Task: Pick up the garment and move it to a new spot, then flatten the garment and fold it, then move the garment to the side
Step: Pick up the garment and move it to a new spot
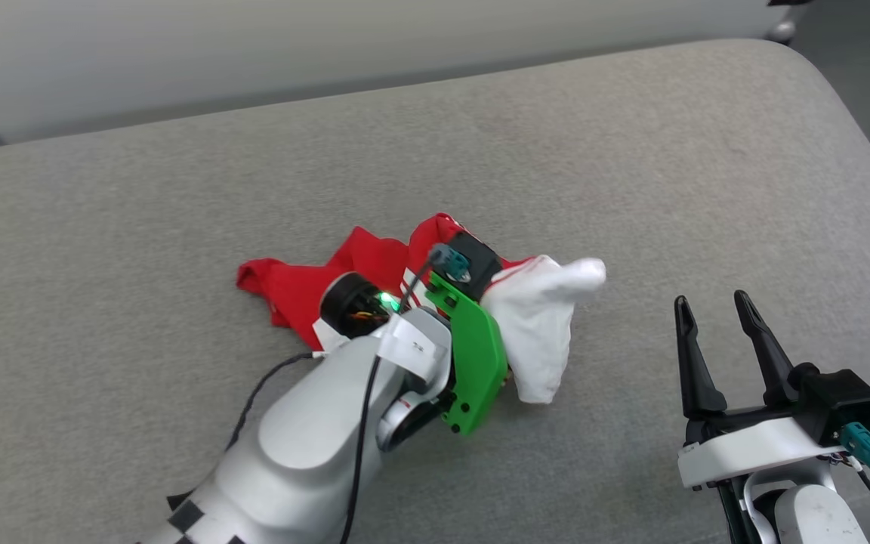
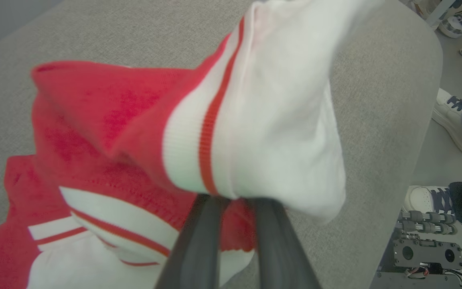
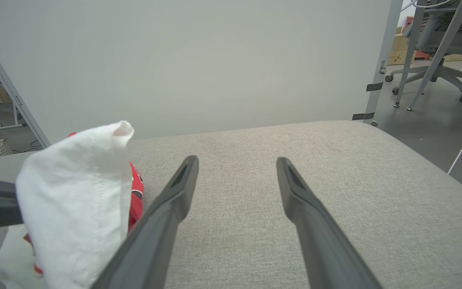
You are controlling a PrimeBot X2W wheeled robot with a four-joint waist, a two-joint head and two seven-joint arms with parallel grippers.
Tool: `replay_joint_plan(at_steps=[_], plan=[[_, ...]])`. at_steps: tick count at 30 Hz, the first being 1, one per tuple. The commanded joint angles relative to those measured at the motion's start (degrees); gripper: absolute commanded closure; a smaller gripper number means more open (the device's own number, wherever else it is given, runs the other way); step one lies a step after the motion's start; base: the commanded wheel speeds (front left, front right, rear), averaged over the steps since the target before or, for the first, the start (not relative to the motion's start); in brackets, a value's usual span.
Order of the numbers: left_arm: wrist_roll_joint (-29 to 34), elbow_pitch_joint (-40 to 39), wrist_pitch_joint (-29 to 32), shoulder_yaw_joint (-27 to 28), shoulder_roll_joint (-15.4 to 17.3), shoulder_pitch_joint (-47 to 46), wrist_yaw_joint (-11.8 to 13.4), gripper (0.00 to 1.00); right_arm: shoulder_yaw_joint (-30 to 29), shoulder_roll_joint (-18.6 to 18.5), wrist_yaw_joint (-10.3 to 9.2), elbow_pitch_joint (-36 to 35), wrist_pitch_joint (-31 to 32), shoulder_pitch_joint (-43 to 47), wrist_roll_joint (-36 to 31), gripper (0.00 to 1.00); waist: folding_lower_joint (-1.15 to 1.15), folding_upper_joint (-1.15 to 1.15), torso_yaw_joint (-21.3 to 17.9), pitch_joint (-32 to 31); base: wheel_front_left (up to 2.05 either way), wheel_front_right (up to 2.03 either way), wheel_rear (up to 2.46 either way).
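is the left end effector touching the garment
Touching. The left wrist view shows the left end effector pinching the garment, both fingers running up into its striped white cuff.

From the head view, the left arm point(image 1: 306, 438) and its green plate point(image 1: 476, 363) cover the middle of the shirt point(image 1: 299, 283), so how the cloth lies beneath them can't be made out. In the left wrist view the left end effector point(image 2: 235, 200) has its tips buried under the white sleeve point(image 2: 287, 120) it clamps. The pinch point itself is out of sight, and the cloth there is blurred and runs off the top and bottom edges. A person's shoes point(image 2: 451, 120) are cut by the right edge. The right end effector point(image 1: 711, 302) is cropped at its wrist by the head view's bottom edge.
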Motion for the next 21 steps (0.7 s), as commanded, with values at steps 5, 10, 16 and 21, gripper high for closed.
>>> replay_joint_plan(at_steps=[5, 10, 16, 21], plan=[[2.55, 8.50, -7.46, -1.60, -4.10, -1.92, -0.03, 0.00, 0.19, 0.01, -0.05, 0.47, -0.52, -0.74, 0.26, 0.00, 0.00, 0.00, -4.05, 2.08, 0.00, 0.00, 0.00], [1.76, 12.66, -13.89, -1.95, -5.47, -2.17, -0.36, 0.00, 0.14, 0.01, -0.05, 0.60, -0.52, -0.28, -0.25, 0.00, 0.00, 0.00, -2.30, -0.12, 0.00, 0.00, 0.00], [-0.53, 13.80, -19.99, -0.76, -5.63, -1.67, -0.71, 0.00, -0.60, 0.01, -0.05, 0.80, -0.52, 1.49, -1.26, 0.00, 0.00, 0.00, 2.32, -4.54, 0.00, 0.00, 0.00], [-2.44, 11.68, -23.38, 1.49, -4.12, -0.50, -0.51, 0.00, -1.87, 0.02, -0.05, 0.73, -0.52, 3.15, -2.45, 0.00, 0.00, 0.00, 6.72, -8.02, 0.00, 0.00, 0.00]])
